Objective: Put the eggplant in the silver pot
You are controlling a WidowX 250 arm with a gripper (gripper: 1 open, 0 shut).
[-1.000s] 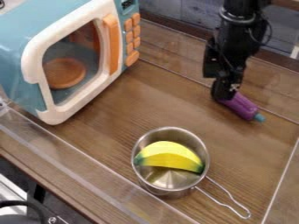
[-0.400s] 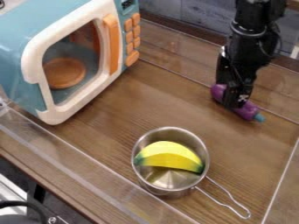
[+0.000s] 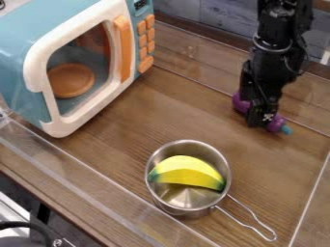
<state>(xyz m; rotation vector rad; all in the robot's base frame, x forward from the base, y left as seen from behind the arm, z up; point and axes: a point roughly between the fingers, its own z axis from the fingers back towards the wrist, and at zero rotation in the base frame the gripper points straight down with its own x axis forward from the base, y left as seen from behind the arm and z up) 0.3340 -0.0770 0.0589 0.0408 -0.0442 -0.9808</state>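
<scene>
The black gripper [image 3: 264, 108] points straight down at the far right of the table, its fingers spread apart and straddling the eggplant [image 3: 269, 122]; nothing is clamped between them. Whether the fingertips touch the eggplant cannot be told. The eggplant lies flat on the table under the gripper, a small glossy purple shape, elongated, with its teal-green stem cap pointing to the right and toward the near side; the gripper hides part of its body. Above the gripper the arm rises as a dark, jointed column of matte black parts.

The wooden table [image 3: 142, 125] has a brown plank grain with a slight sheen, and a clear plastic wall runs along its near edge.

Nearer and to the left of the eggplant, well apart from it, stands the silver pot [image 3: 190, 178], round and shiny steel, with a thin wire loop handle reaching toward the near right. Inside it lies a smooth yellow-green piece [image 3: 187, 173] with a curved back.

At the far left sits a teal toy microwave [image 3: 71, 58] with a cream door frame, rounded corners, an orange button panel, and an orange disc visible through its window.
</scene>
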